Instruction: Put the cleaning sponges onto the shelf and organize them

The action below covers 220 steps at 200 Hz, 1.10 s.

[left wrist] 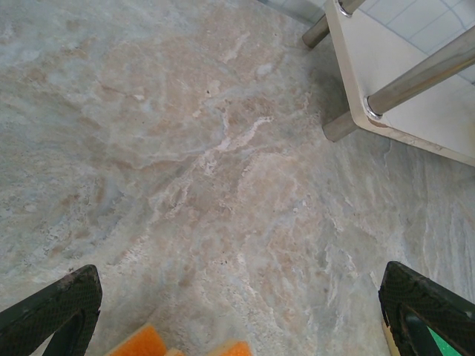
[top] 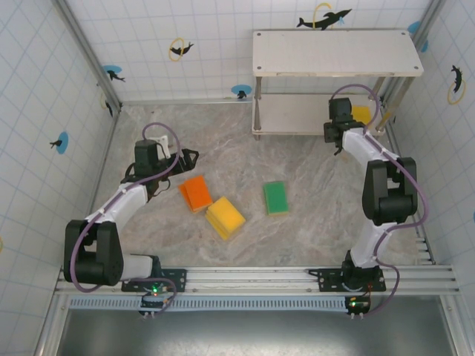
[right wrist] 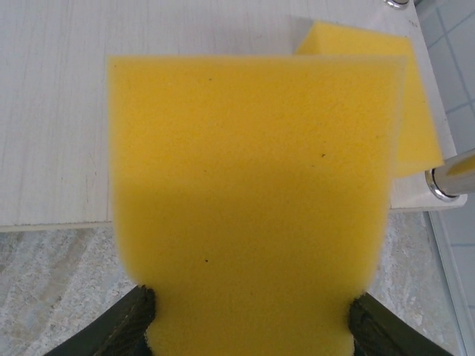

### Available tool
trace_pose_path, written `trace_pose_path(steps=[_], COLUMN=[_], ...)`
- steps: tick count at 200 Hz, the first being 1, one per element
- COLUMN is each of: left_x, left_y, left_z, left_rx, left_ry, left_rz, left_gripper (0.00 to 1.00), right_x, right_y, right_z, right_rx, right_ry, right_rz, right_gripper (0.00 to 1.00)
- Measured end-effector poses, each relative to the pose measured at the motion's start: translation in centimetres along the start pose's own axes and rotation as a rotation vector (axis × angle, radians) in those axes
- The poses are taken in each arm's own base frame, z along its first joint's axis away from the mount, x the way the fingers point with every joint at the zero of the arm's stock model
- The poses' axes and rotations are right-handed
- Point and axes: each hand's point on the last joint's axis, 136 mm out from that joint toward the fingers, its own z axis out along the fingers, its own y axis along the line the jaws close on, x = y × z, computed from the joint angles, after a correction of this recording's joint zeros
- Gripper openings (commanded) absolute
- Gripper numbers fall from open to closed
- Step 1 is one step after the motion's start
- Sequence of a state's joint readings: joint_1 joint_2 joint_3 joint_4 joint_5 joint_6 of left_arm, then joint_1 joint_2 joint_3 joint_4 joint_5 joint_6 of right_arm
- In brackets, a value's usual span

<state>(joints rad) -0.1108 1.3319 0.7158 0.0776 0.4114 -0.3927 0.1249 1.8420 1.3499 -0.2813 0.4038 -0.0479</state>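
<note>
Yellow sponge (right wrist: 252, 193) held in the right gripper (right wrist: 252, 326), jaws partly shut and pinching its near end from both sides. It hangs over the front edge of the shelf's lower board (right wrist: 59, 111), far end above the board, near end above the table. Whether it touches the board, cannot tell. Second yellow sponge (right wrist: 415, 96) lies flat on the same board at its right end, just beside a silver leg (right wrist: 449, 178); from above it shows at (top: 361, 113), next to the right gripper (top: 338, 133). Shelf (top: 338, 52) stands at the far right of the marble table (top: 312, 230). Two orange sponges, one partly on the other, loose yellow sponge (top: 225, 217) and green sponge (top: 275, 196) lie mid-table, orange and yellow touching, green apart. Left gripper (top: 185, 158) near the orange ones, jaws wide open, holding nothing.
</note>
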Motion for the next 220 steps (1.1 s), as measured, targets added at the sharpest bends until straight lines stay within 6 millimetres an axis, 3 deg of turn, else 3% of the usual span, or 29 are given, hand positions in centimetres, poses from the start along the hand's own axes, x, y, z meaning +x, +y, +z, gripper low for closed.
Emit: trace_pose_path(steps=[108,220], left_x=[-0.2,-0.2], left_y=[0.1,0.1], left_z=[0.4,0.6], left_rx=[-0.001,0.0], left_ry=[0.006,0.012], left_rz=[-0.003,-0.004], left_gripper=[0.97,0.98], right_x=[-1.1,-0.8], right_y=[-1.4,-0.2], right_z=[2.1,3.6], right_rx=[-0.023,-0.078], right_ry=[-0.001,0.025], right_rz=[0.053,0.058], right_gripper=[0.56,0.56])
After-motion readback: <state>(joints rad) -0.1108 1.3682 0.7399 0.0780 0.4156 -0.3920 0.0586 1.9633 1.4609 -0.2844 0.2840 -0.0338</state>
